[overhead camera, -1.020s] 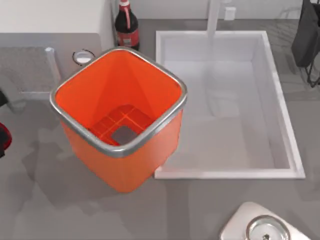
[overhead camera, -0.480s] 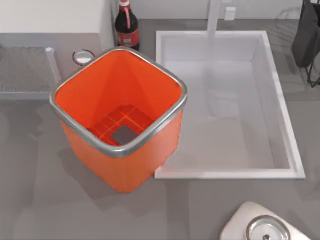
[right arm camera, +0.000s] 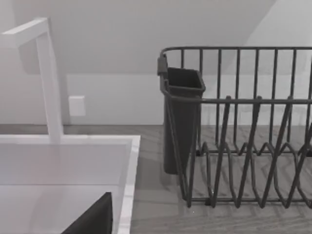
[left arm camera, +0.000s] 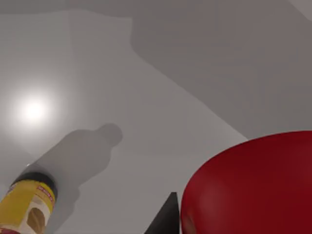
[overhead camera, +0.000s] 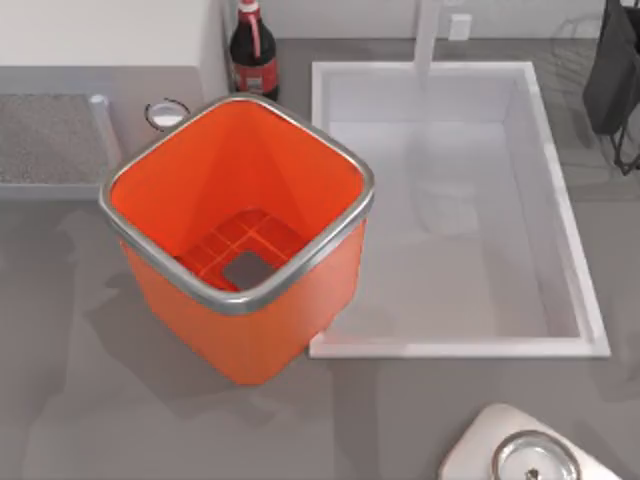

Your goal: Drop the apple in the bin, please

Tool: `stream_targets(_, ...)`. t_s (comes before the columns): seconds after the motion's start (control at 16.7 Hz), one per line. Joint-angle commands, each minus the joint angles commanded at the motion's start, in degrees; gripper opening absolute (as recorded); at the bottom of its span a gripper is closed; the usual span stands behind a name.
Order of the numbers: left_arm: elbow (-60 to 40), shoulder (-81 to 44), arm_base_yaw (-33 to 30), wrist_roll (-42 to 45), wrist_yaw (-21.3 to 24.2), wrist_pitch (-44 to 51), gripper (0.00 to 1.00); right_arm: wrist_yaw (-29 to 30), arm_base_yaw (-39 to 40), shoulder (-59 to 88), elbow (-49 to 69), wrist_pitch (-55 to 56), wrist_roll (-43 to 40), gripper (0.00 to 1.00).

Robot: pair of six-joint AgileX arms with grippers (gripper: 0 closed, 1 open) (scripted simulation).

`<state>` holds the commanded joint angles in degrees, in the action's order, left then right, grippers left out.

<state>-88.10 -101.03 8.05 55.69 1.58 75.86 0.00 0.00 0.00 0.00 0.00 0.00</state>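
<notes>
Apple [left arm camera: 253, 187]: close under the left wrist camera, beside a dark finger tip; apparently carried, though I cannot tell how the fingers sit.
Bin [overhead camera: 160, 160]: upright on the worktop's left half, mouth open, nothing in it, touching the sink [overhead camera: 565, 230] rim.
Cola bottle [overhead camera: 254, 50]: just behind the bin.
Right arm: parked near the dish rack [right arm camera: 243, 126].
</notes>
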Motion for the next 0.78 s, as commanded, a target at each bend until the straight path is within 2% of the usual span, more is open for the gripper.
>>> stream_targets(0.18,-0.18,0.08,-0.4,-1.41,0.2,0.0,0.0,0.0,0.0,0.0,0.0,0.0,0.0,1.0)
stream_targets(0.36,-1.17,0.09,-2.48,-8.23,1.1,0.1,0.0,0.0,0.0,0.0,0.0,0.0,0.0,1.0)
stream_targets(0.54,-3.08,-0.5,-6.34,-20.31,2.41,0.4,0.0,0.0,0.0,0.0,0.0,0.0,0.0,1.0)
stream_targets(0.78,-6.89,-1.93,-13.68,-42.25,4.34,0.95,0.0,0.0,0.0,0.0,0.0,0.0,0.0,1.0)
